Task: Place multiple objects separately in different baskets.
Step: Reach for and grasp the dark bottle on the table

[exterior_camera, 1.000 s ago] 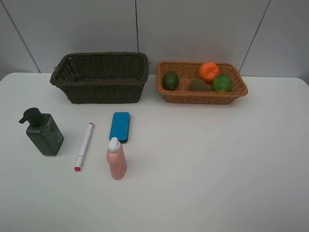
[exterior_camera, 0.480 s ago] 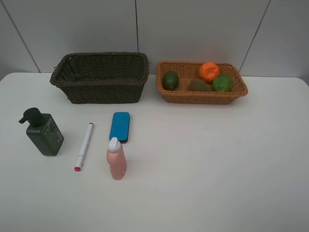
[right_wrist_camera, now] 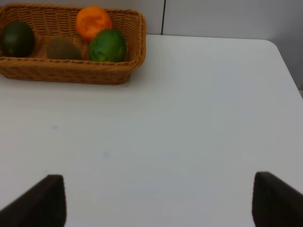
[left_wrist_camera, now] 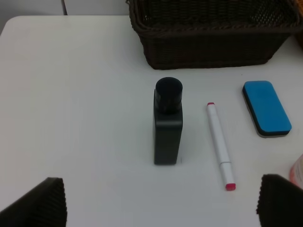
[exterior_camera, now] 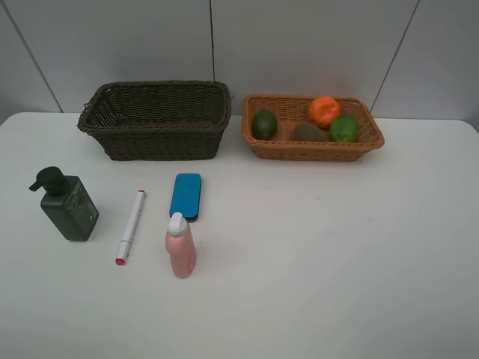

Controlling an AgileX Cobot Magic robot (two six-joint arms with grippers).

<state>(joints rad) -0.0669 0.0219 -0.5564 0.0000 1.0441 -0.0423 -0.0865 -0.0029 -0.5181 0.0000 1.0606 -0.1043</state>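
Note:
On the white table stand a dark green pump bottle (exterior_camera: 67, 205) and a pink bottle (exterior_camera: 180, 247). Between them lie a white marker (exterior_camera: 131, 226) and a blue eraser (exterior_camera: 185, 196). The dark brown basket (exterior_camera: 161, 142) at the back holds nothing visible. The tan basket (exterior_camera: 310, 149) holds a dark green fruit (exterior_camera: 263, 124), a kiwi (exterior_camera: 307, 132), an orange (exterior_camera: 324, 111) and a lighter green fruit (exterior_camera: 344, 129). My left gripper (left_wrist_camera: 161, 208) is open, short of the pump bottle (left_wrist_camera: 167, 123). My right gripper (right_wrist_camera: 158, 203) is open over bare table, far from the tan basket (right_wrist_camera: 71, 73).
The table (exterior_camera: 337, 247) has wide bare room on its right half and along the front. A grey panelled wall rises right behind both baskets. Neither arm shows in the high view.

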